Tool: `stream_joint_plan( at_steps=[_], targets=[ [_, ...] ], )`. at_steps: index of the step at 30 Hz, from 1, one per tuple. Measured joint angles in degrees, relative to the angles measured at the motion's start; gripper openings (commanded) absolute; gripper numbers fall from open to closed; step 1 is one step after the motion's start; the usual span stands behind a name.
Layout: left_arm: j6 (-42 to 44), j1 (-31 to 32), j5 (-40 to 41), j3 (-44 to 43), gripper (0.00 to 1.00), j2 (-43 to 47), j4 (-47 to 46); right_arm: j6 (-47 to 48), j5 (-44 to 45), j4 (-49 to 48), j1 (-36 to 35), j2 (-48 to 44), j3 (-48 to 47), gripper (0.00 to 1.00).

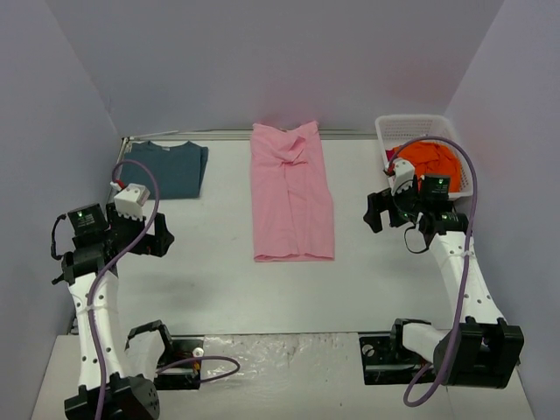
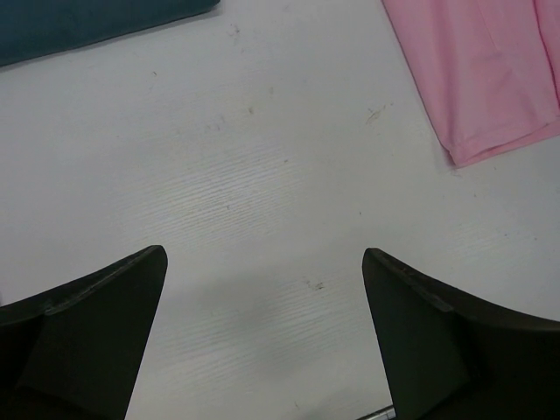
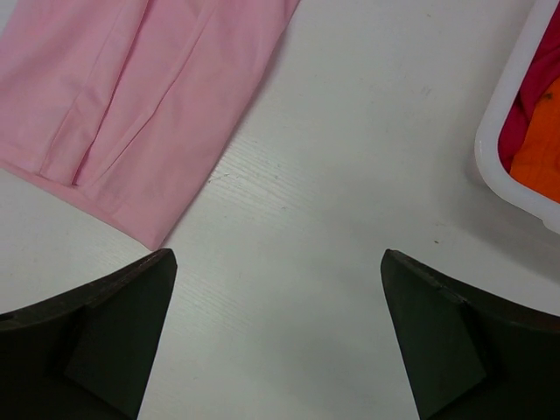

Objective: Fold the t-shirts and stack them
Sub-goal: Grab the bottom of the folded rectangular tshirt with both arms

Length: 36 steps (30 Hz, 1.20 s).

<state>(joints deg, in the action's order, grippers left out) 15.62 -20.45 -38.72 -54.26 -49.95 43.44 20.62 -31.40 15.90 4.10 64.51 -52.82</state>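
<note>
A light pink t-shirt (image 1: 292,194) lies folded into a long strip in the middle of the table; it also shows in the left wrist view (image 2: 477,74) and the right wrist view (image 3: 140,96). A dark teal-blue t-shirt (image 1: 168,168) lies folded at the back left, its edge in the left wrist view (image 2: 79,22). An orange t-shirt (image 1: 432,163) sits in the white basket (image 1: 411,127). My left gripper (image 1: 160,238) is open and empty over bare table left of the pink shirt. My right gripper (image 1: 378,210) is open and empty between the pink shirt and the basket.
The white mesh basket stands at the back right, its rim in the right wrist view (image 3: 507,149), with something red (image 3: 538,79) beside the orange shirt. Grey walls close in the table on three sides. Cables loop from both arms.
</note>
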Motion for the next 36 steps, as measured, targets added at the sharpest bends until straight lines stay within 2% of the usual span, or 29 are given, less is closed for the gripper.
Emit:
stream_joint_plan(
  at_steps=[5, 11, 21, 32, 36],
  targets=[
    [-0.39, -0.66, -1.42, 1.36, 0.94, 3.23, -1.14, 0.2, -1.31, 1.18, 0.48, 0.0, 0.0, 1.0],
    [-0.44, -1.14, -3.1, 1.4, 0.94, 2.67, -1.31, 0.22, -1.49, 1.25, 1.53, 0.0, 0.0, 1.0],
    [-0.42, -1.33, -3.96, 1.4, 0.94, 1.31, -1.29, 0.83, 5.7, 1.01, -6.82, 1.55, 0.02, 1.0],
    [0.15, -2.23, -3.89, 1.22, 0.94, 1.01, -0.83, 1.99, 9.97, 0.94, -8.39, 2.36, 0.7, 1.0],
    [2.6, -2.23, -2.62, -2.99, 0.94, -1.31, 2.91, 1.99, 10.47, 0.81, -8.55, 2.49, 0.76, 1.0]
  ],
)
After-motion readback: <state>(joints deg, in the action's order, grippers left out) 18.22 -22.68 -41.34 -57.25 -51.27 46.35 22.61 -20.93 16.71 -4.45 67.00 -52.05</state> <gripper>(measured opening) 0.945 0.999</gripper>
